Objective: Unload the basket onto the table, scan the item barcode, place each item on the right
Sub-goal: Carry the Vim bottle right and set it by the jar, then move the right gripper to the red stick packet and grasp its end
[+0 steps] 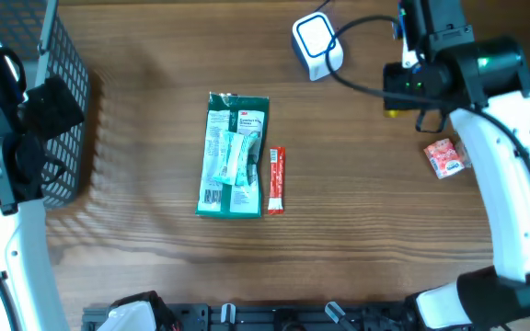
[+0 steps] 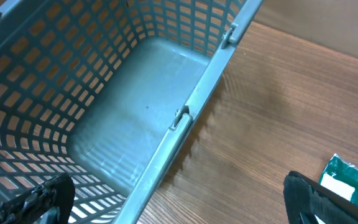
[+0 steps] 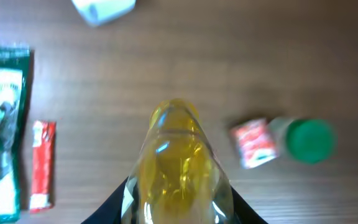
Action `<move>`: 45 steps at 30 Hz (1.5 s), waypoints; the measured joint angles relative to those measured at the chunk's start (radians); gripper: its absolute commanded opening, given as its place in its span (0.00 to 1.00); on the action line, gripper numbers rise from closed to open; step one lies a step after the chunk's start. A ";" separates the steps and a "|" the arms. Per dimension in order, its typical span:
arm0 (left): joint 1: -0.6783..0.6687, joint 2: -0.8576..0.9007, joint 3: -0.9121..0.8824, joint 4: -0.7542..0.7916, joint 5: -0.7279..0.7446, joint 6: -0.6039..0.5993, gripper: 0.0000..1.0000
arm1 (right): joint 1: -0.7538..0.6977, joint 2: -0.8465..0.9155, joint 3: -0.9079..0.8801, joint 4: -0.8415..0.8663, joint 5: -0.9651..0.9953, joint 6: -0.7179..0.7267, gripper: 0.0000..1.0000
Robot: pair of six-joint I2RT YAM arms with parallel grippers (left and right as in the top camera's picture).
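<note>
Right jaws hold the yellow bottle (image 3: 178, 168) near the white scanner (image 1: 316, 44), likely to set it down beside the pink packet; left jaws gape wide.

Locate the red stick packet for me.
In the overhead view, the red stick packet lies near the middle of the table, close beside the green package, on the right arm's side of it.

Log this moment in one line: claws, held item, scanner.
left claw: open, above basket | right claw: shut on yellow bottle | barcode scanner, green package, red stick packet: on table
</note>
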State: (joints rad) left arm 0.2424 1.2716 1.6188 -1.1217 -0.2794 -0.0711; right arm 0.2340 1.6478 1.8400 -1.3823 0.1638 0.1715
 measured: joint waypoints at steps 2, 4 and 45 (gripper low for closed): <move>0.000 0.000 0.000 0.000 0.000 0.000 1.00 | -0.049 0.008 -0.100 0.033 -0.065 0.012 0.18; 0.000 0.000 0.000 0.000 0.000 0.000 1.00 | -0.091 0.013 -0.202 0.089 -0.097 0.016 0.18; 0.000 0.000 0.000 0.000 0.000 0.000 1.00 | -0.094 0.009 -0.125 0.177 -0.365 0.014 0.36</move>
State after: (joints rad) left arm 0.2424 1.2716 1.6188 -1.1221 -0.2794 -0.0711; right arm 0.1398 1.6566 1.7149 -1.2057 -0.2016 0.1852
